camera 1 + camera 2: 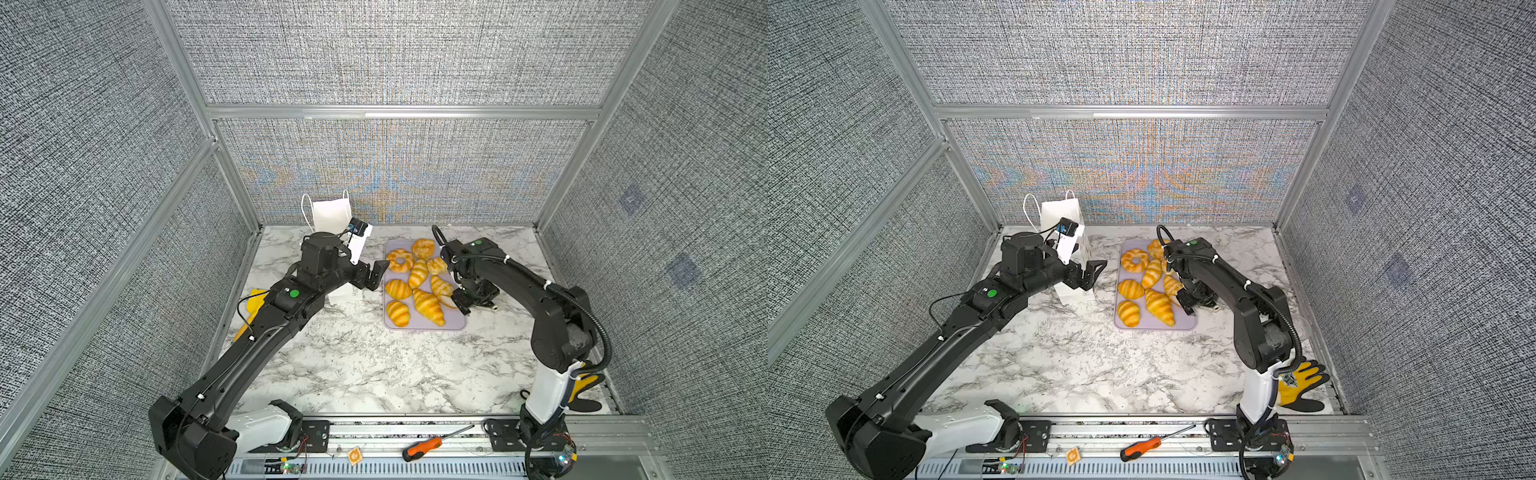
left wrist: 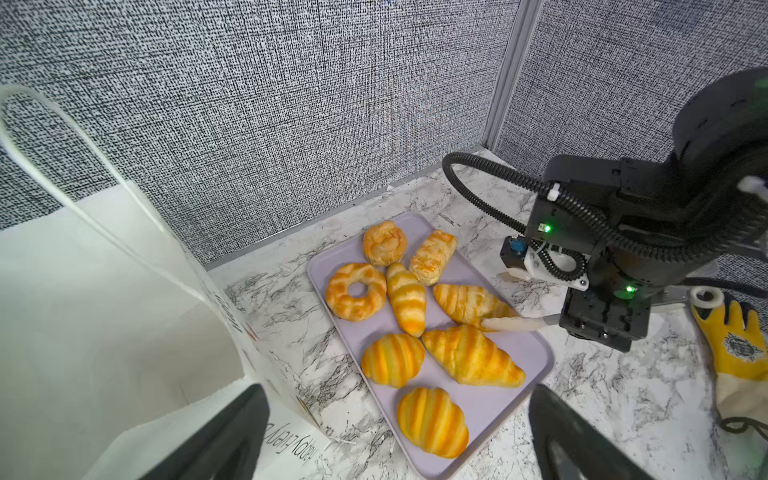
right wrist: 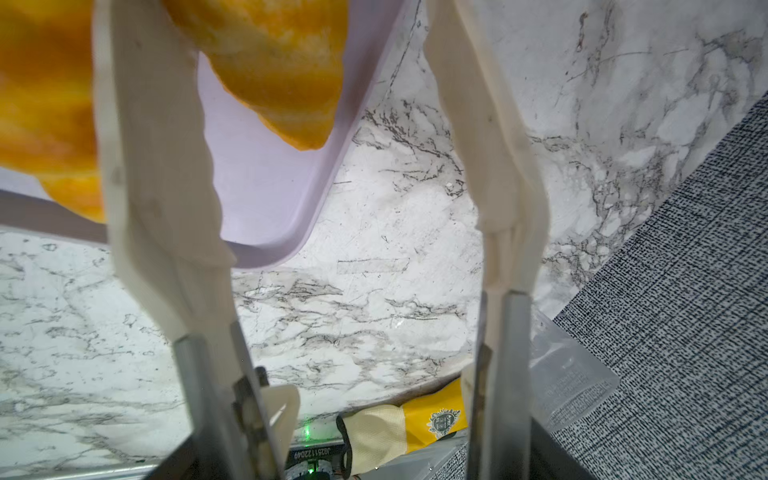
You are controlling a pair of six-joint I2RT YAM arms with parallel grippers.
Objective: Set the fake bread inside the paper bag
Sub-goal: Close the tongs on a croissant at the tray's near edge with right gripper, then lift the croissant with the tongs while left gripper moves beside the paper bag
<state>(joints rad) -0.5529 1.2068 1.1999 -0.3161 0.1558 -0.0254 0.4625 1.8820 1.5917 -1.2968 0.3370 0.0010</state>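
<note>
Several pieces of fake bread (image 1: 417,286) (image 1: 1148,291) lie on a lavender tray (image 1: 455,323) (image 2: 536,353): striped croissants, oval rolls, a ring and a braided piece. The white paper bag (image 1: 330,214) (image 2: 104,311) stands upright at the back left, beside the tray. My left gripper (image 1: 376,276) (image 2: 399,436) hangs open between bag and tray, holding nothing. My right gripper (image 1: 451,301) (image 3: 311,62) is open at the tray's right edge. Its cream fingers (image 2: 507,323) straddle the end of a croissant (image 2: 465,301) (image 3: 282,62), and the far finger stands clear of it.
A yellow work glove (image 1: 1300,384) (image 2: 739,353) lies at the near right by the right arm's base. A yellow shovel (image 1: 253,303) shows behind the left arm. An orange screwdriver (image 1: 432,446) rests on the front rail. Grey fabric walls close in three sides.
</note>
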